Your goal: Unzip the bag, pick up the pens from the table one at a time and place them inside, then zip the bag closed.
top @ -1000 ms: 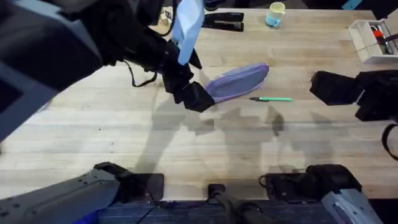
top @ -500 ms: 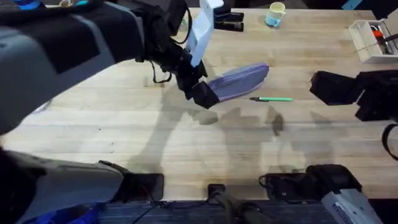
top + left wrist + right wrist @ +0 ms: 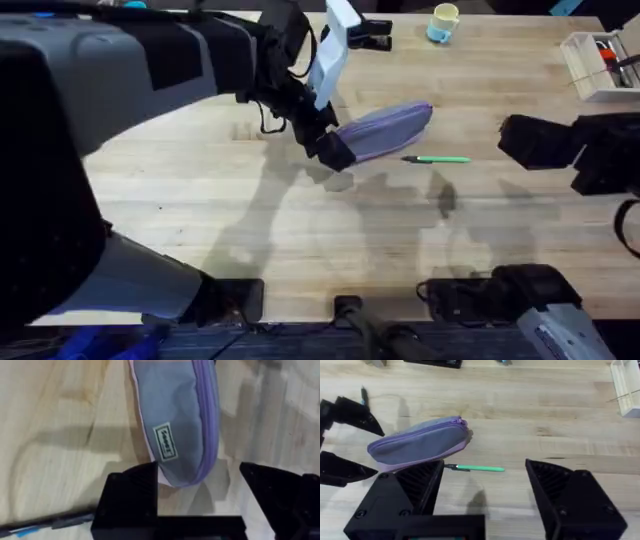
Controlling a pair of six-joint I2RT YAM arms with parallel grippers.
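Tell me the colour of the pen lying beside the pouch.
Bright green with a dark tip; the pen shows best in the right wrist view.

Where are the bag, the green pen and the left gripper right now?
bag (image 3: pixel 390 126): overhead view, middle of its purple side.
green pen (image 3: pixel 440 159): overhead view, middle of its barrel.
left gripper (image 3: pixel 200 492): left wrist view, midway between its open fingertips, at the bag's end.

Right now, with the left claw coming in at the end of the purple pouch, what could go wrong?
1. The left claw is open around the near end of the bag, not the zipper pull; closing here may pinch only fabric and drag the bag across the table.
2. The green pen lies just beside the bag; a dragged bag could knock it away.
3. The right claw hangs open off to the side, so nothing braces the bag.
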